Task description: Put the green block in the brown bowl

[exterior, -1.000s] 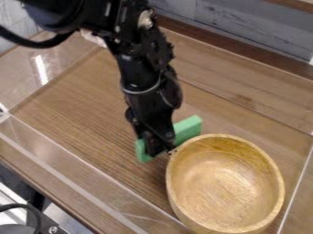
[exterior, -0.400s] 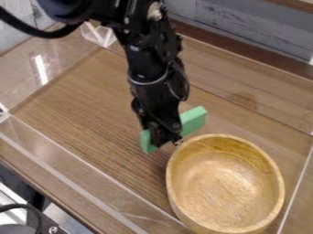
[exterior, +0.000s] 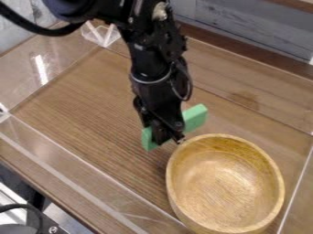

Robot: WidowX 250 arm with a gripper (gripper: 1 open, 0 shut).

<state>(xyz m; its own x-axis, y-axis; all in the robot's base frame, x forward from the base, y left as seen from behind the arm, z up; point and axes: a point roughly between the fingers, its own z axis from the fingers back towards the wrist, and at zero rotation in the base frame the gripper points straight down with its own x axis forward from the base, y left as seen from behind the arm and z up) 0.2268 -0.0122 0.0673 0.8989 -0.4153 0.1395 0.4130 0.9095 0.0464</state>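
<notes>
Green block: moved up the frame and slightly to the right since the earliest view, the pincer with it; the brown bowl showed no change of place

Pincer, black, one: closed on the block, near the centre of the frame. Its fingers covered the block's middle; a green end showed on either side, the larger at the right

Block, small, bright green, one: held just beside the bowl, off its upper-left rim. Long axis: slanting from lower left to upper right, crosswise to the pincer. Clearance beneath: appeared raised from the tabletop, though the height could not be read with certainty

Bowl, round, light-brown, one: lower right of the frame, upright, mouth up, no part of the block seen in it

Relation of note: the bowl's mouth lay below and to the right of the block in the frame. The coming move, by judgement, called for a short carry that way, with enough lift for both ends to pass over the rim before release

Stage, as judged: grasp made, transfer outstanding. Hazard, as judged: the lower-left end, trailing on such a path, might have caught the near rim and twisted the block in the grip
</notes>
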